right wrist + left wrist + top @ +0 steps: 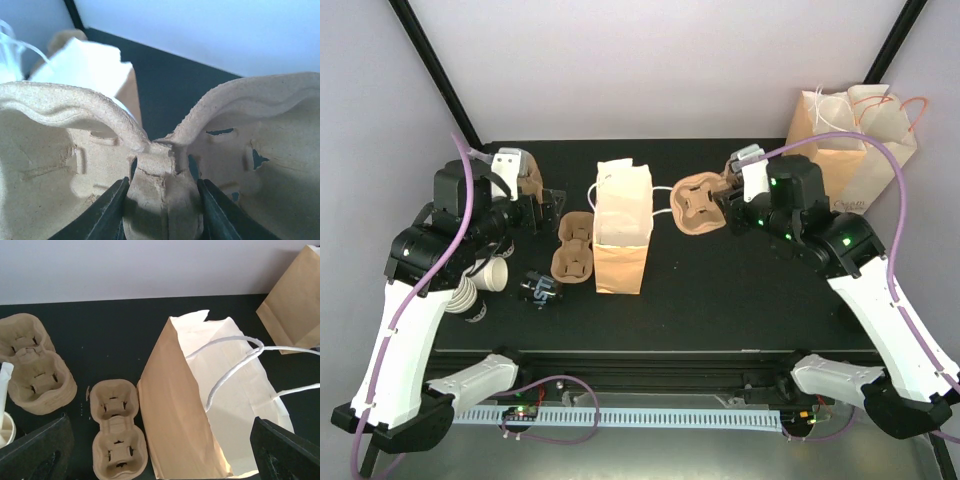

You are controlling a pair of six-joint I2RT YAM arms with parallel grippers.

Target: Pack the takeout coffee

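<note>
The right hand (pixel 162 200) is clamped on the middle ridge of a carrier (pixel 695 207), held just beside the open bag (pixel 620 235). The left hand (pixel 542 208) gapes wide, empty. The coffee (pixel 538 289) seems to lie on the bench (pixel 720 300), near left, not yet packed. The next move is likely to lower the carrier squarely through the bag's mouth.

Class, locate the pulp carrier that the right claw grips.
In the top view the pulp carrier is right of centre, pinched in the right claw, just right of the open paper bag.
</note>
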